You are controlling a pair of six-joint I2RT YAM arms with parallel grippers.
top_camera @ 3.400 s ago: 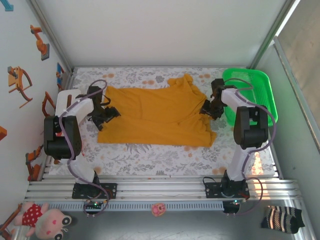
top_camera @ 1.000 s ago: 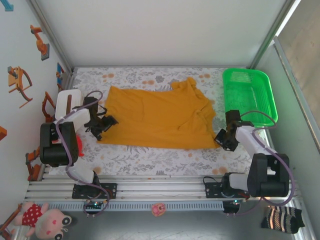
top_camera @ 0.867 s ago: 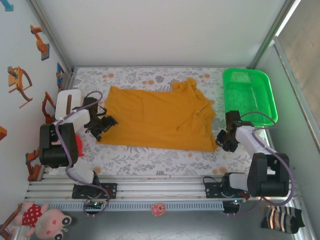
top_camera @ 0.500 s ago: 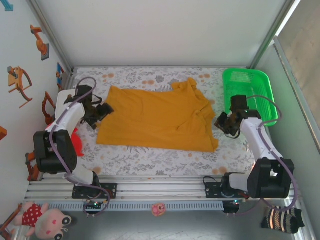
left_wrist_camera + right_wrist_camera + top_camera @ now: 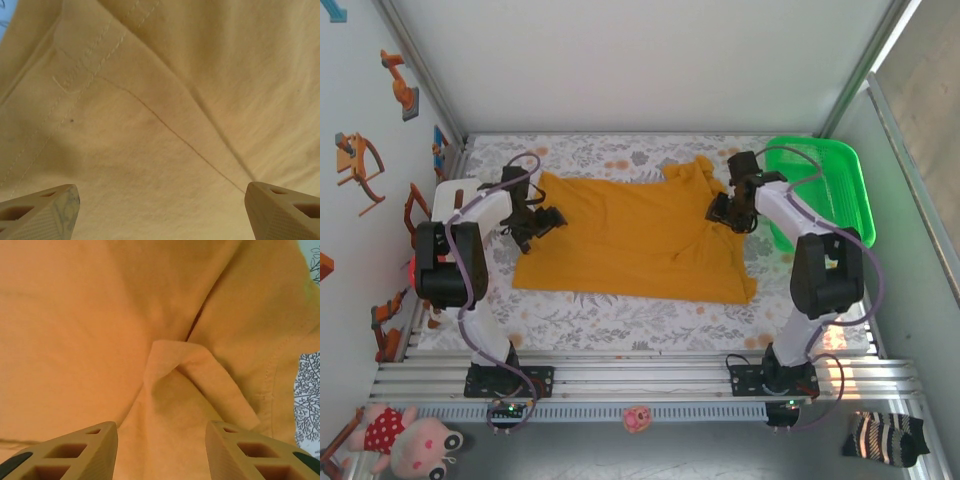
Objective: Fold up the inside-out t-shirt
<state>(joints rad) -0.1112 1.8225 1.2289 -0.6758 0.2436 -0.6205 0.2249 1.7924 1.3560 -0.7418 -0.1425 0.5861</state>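
Note:
The inside-out t-shirt (image 5: 635, 235), mustard yellow, lies spread on the flowered table cover with a bunched part at its far right. My left gripper (image 5: 542, 220) hangs over the shirt's far left edge. In the left wrist view that gripper (image 5: 162, 212) is wide open above stitched seams of the shirt (image 5: 165, 100), nothing between its fingers (image 5: 45, 210). My right gripper (image 5: 725, 212) is over the rumpled far right part. In the right wrist view it (image 5: 162, 450) stands open just above a raised fold (image 5: 170, 357) of the cloth, its fingers (image 5: 255, 450) apart and holding nothing.
A green plastic basket (image 5: 820, 190) stands at the back right, close beside the right arm. In front of the table rail lie a striped sock (image 5: 885, 435), a plush toy (image 5: 405, 440) and a small pink thing (image 5: 638, 418).
The right gripper let go of the shirt's near right corner, opened, and swung up to the far right of the shirt. The left gripper shifted slightly onto the far left edge.

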